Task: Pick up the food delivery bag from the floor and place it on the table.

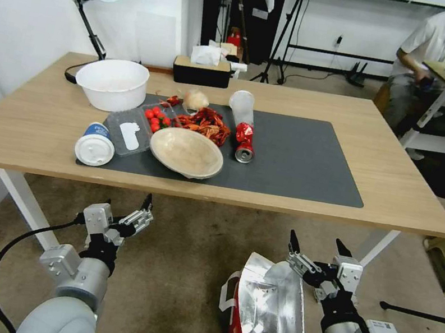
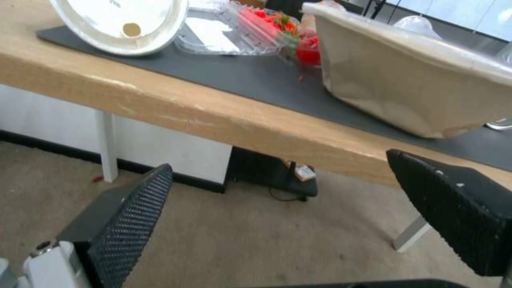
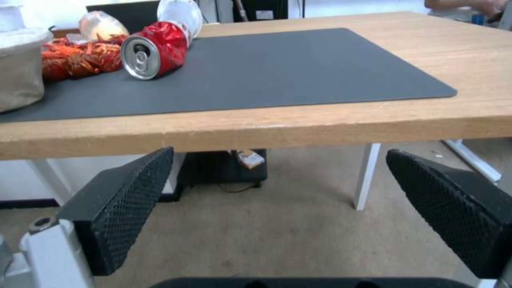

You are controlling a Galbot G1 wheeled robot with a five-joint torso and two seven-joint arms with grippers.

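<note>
Nearest, on the floor (image 1: pixel 178 295): the food delivery bag (image 1: pixel 266 310) stands just short of the tabletop's front edge, between the two arms and closer to the right one. Its long axis runs roughly vertical, leaning a little; the foil-lined mouth gapes upward and toward the tabletop, and a white strap handle hangs off its left side. The right gripper (image 1: pixel 320 245) hovers well above the bag and to its right, jaws spread wide, holding nothing. The left gripper (image 1: pixel 126 213) hangs well apart to the left, likewise spread and empty.

Risks, as judged: thin paper and foil could crumple or tear under a pinch on the rim; a one-sided hold may let the bag swing or tip.

Farther: the tabletop (image 1: pixel 402 179) carries a dark mat (image 1: pixel 314 165) whose right half lies bare. A crushed can (image 1: pixel 244 143) and a beige bowl (image 1: pixel 186 152) crowd the left, so a careless set-down there could knock them.
</note>
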